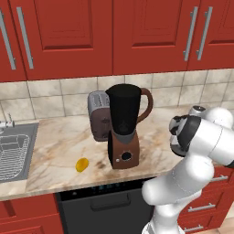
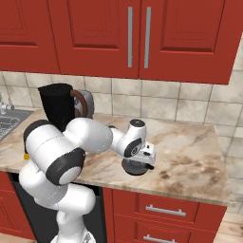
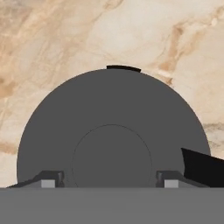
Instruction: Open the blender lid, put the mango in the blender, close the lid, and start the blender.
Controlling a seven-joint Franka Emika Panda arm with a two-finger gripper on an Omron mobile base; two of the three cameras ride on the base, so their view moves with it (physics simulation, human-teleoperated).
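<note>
The blender (image 1: 123, 132) stands on the marble counter with its dark jar uncovered and its curved brown handle to the right; its jar also shows at the left (image 2: 57, 107). The black round blender lid (image 2: 136, 169) lies flat on the counter to the blender's right. My gripper (image 2: 138, 160) points straight down onto it. From the hand, the blender lid (image 3: 111, 109) is close below, and my gripper (image 3: 110, 179) is open, a fingertip on each side of the raised centre knob with a small gap. The mango (image 1: 82, 164) lies on the counter left of the blender base.
A squat brown-and-silver toaster (image 1: 98, 116) stands just behind the blender on its left. A steel sink (image 1: 13, 151) is set into the counter at the far left. Red wall cabinets hang overhead. Bare marble counter (image 2: 190, 147) stretches right of the lid.
</note>
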